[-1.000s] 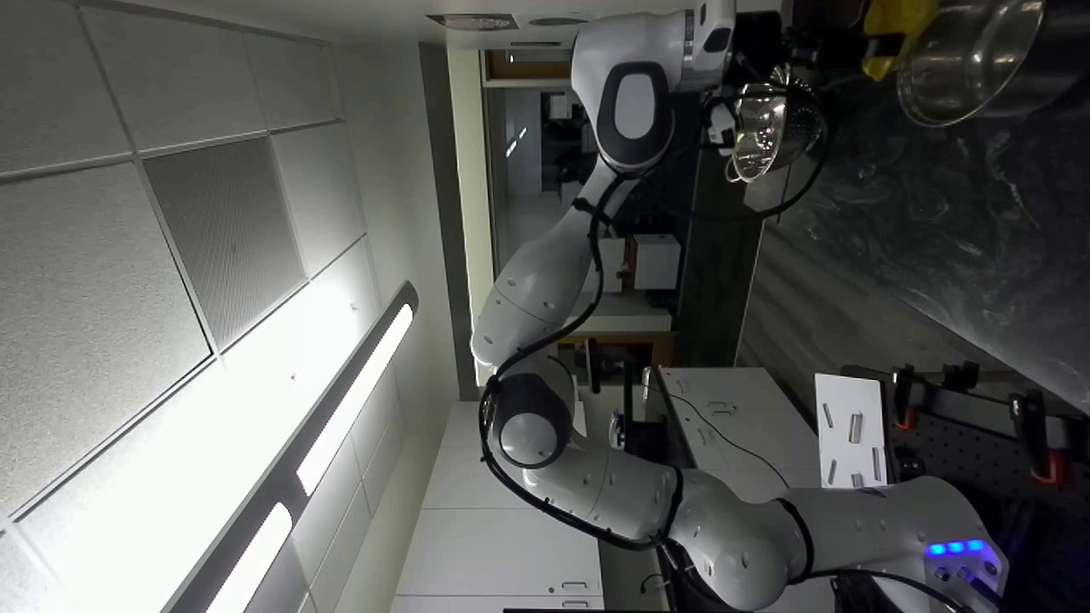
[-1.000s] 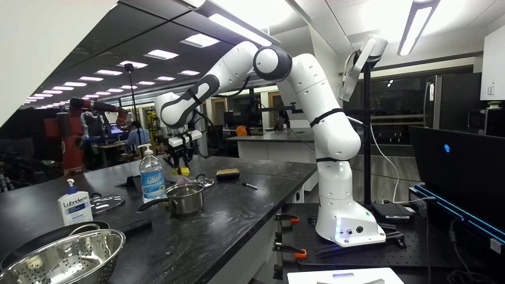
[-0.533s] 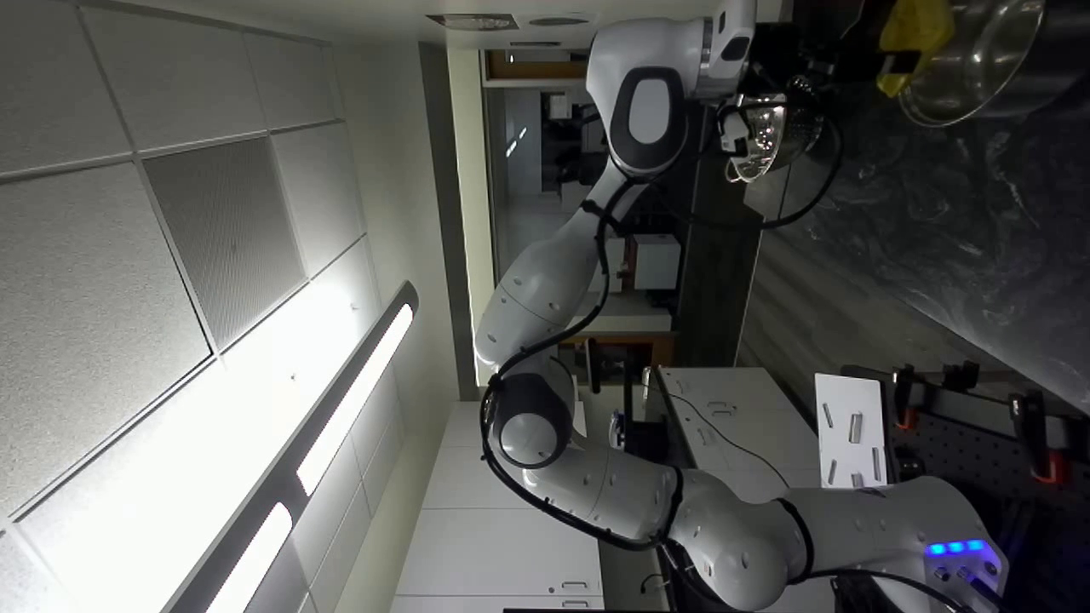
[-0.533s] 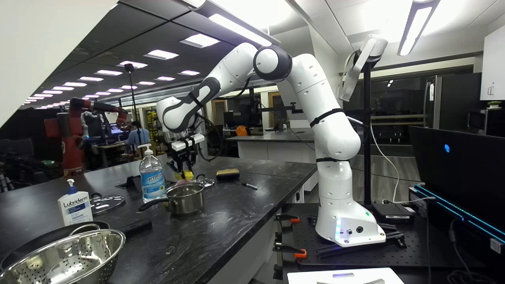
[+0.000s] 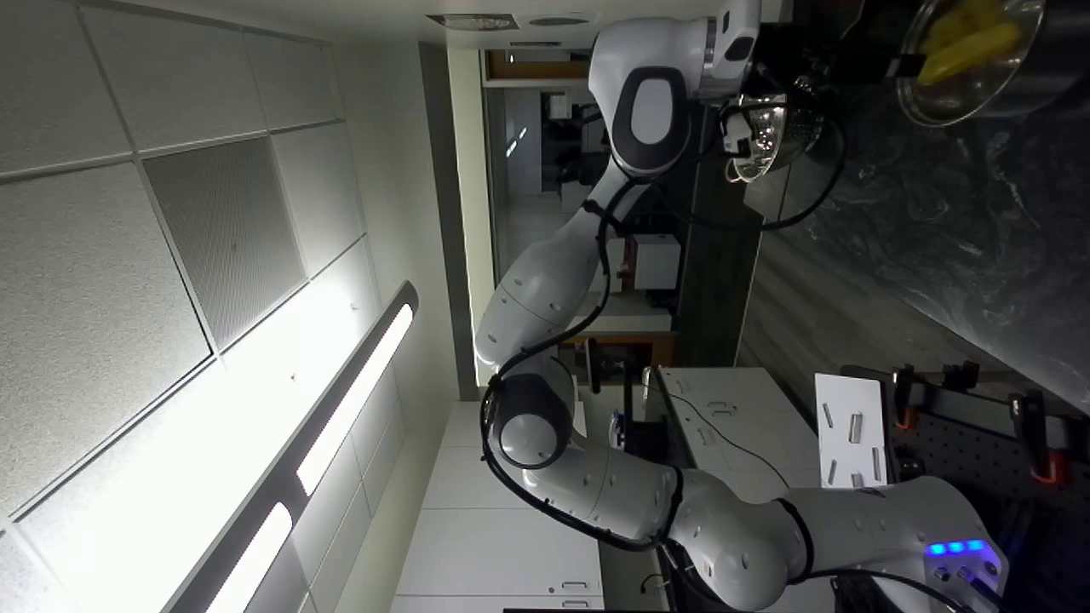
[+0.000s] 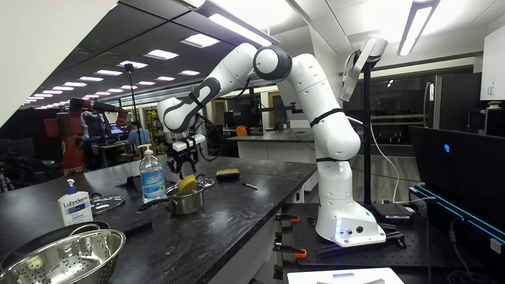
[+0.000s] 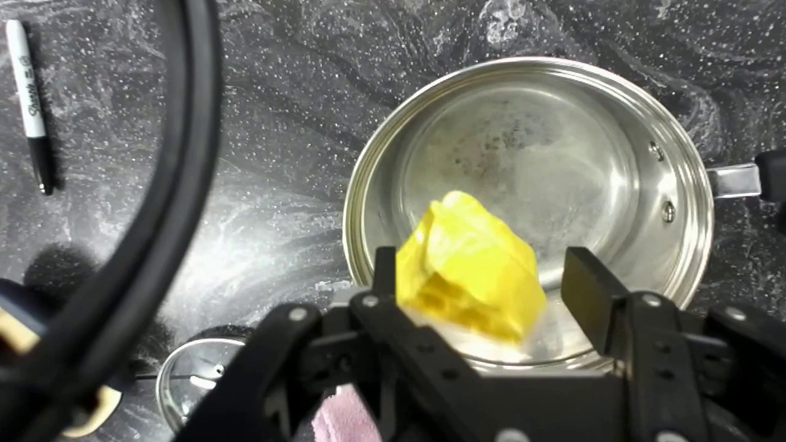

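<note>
While the gripper [image 7: 482, 264] hangs over the steel saucepan [image 6: 189, 204], jaws parted and grasping nothing, the yellow item [image 6: 186, 184] sits tilted within it, top protruding. Release judged complete; only the item's settling seems left, though blur prevents certainty.

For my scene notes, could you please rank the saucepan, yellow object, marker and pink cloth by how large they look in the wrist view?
1. Saucepan
2. Yellow object
Smallest, not ranked: marker and pink cloth; their visible areas look similar, and the frame cuts off the cloth.
</note>
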Robot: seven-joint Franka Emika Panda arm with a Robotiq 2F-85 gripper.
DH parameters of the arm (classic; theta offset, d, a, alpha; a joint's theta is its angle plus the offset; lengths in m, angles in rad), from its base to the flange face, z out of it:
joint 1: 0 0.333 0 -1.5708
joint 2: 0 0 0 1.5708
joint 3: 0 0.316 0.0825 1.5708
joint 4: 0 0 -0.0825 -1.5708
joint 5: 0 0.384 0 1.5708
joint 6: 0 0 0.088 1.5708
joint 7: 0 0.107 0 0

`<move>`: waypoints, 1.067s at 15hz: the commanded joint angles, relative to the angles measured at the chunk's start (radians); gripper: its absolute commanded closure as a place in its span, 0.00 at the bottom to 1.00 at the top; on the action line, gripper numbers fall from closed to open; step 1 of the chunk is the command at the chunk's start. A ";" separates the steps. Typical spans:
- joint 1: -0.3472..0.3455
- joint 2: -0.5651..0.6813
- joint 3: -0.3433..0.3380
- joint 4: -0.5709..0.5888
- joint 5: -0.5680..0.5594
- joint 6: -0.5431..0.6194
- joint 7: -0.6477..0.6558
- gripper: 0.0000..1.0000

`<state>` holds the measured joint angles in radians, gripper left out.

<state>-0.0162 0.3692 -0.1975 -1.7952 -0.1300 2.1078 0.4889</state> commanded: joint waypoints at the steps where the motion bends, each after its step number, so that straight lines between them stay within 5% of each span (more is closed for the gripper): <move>1: -0.008 -0.026 0.010 -0.030 -0.014 0.009 -0.031 0.00; 16: -0.036 -0.006 -0.031 0.017 -0.028 0.134 0.002 0.00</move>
<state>-0.0381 0.3689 -0.2205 -1.7887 -0.1486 2.2175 0.4646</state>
